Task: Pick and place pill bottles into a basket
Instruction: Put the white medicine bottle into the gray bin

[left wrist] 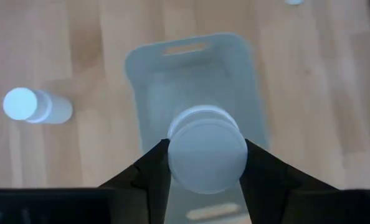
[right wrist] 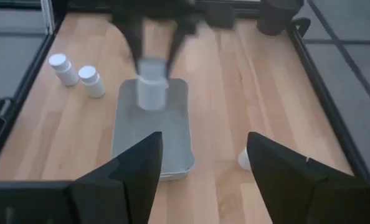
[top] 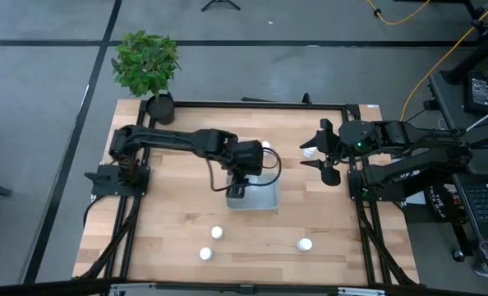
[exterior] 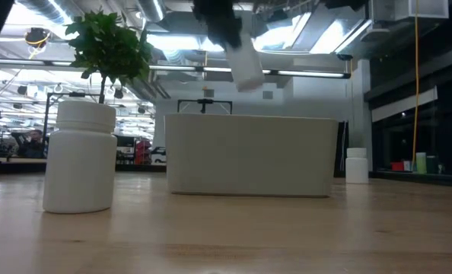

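Observation:
My left gripper [top: 237, 187] is shut on a white pill bottle [left wrist: 207, 155] and holds it above the pale grey-blue basket [top: 256, 200]. The basket also shows in the left wrist view [left wrist: 191, 74], the right wrist view [right wrist: 151, 134] and the low view [exterior: 249, 156]. The held bottle shows tilted over the basket in the low view [exterior: 245, 65]. My right gripper [top: 319, 153] is open at the table's right side, above a standing bottle [top: 308, 153] that shows beside one finger [right wrist: 243, 158]. Three bottles [top: 217, 233] [top: 205, 254] [top: 305, 244] stand near the front edge. My left gripper pinches the bottle's round sides [left wrist: 172, 165] between its two fingers, near the cap end. The fingers come from above, pointing down, and the cap faces up toward the wrist. The bottle hangs a little tilted, lifted clear above the basket.
Another bottle [top: 266, 146] stands just behind the left arm's wrist, at the basket's far side. A potted plant [top: 148, 66] in a black pot stands at the table's far left corner. Bare wood lies on the basket's left and right.

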